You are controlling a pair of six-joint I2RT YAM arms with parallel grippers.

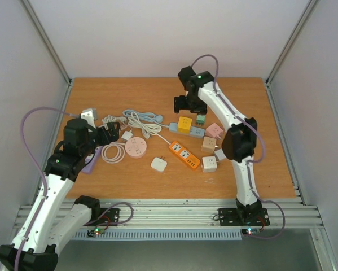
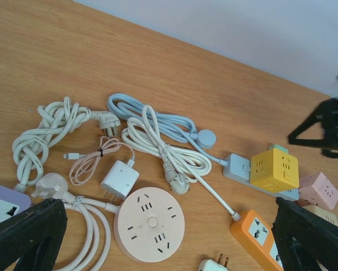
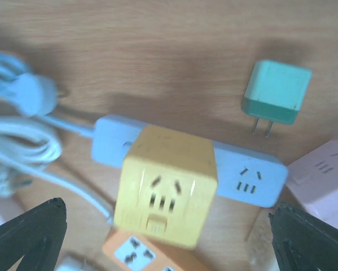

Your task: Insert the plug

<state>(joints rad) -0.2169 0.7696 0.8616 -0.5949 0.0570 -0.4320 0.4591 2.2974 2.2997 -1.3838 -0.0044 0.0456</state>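
A yellow cube socket sits plugged on a light blue power strip, with a loose teal plug lying beside the strip, prongs toward it. My right gripper is open and empty, hovering above the yellow cube and the teal plug; in the top view it is at the table's back middle. My left gripper is open and empty, high over a pink round socket and a white charger; in the top view it is at the left.
An orange power strip, a pink cube, a beige cube, a white cube and a white charger lie mid-table. Coiled white and blue cables and a purple socket lie at the left.
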